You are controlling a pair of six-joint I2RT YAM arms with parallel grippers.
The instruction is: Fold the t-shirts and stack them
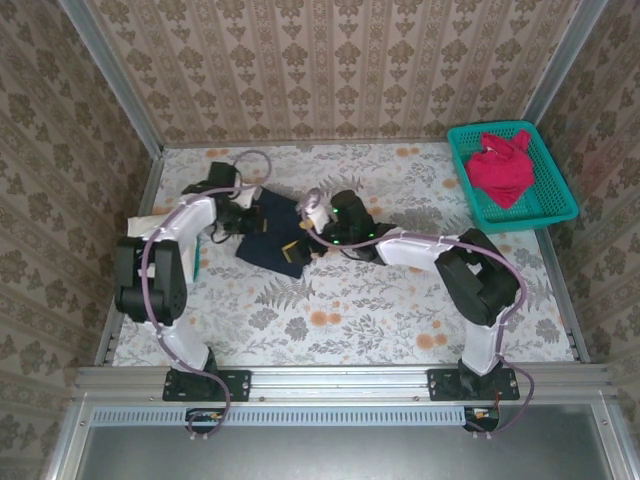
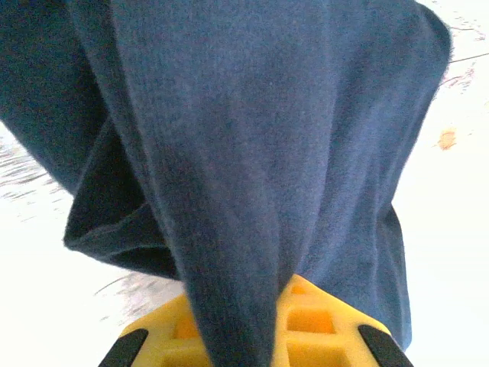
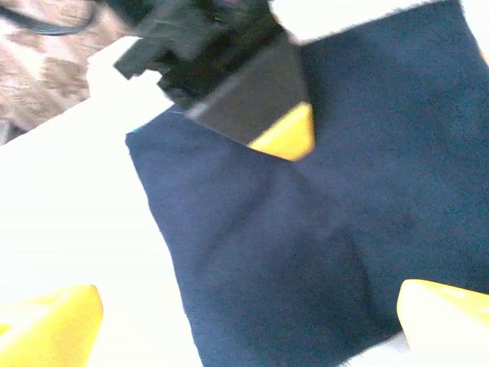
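Note:
A dark navy t-shirt [image 1: 272, 238] lies folded on the table, left of the middle. My left gripper [image 1: 243, 218] is at its left edge and is shut on a fold of the navy cloth [image 2: 267, 138], which rises from between the yellow jaws of the left gripper [image 2: 256, 321]. My right gripper [image 1: 310, 225] hovers over the shirt's right part. In the right wrist view its yellow fingertips [image 3: 46, 321] stand wide apart over the flat navy shirt [image 3: 290, 252], open with nothing between them. A bright red t-shirt [image 1: 500, 165] lies crumpled in the basket.
The teal mesh basket [image 1: 560, 190] stands at the back right corner. Patterned walls close in the table on three sides. The floral tablecloth [image 1: 350, 310] lies bare in front of the shirt. Both arms reach in toward the navy shirt.

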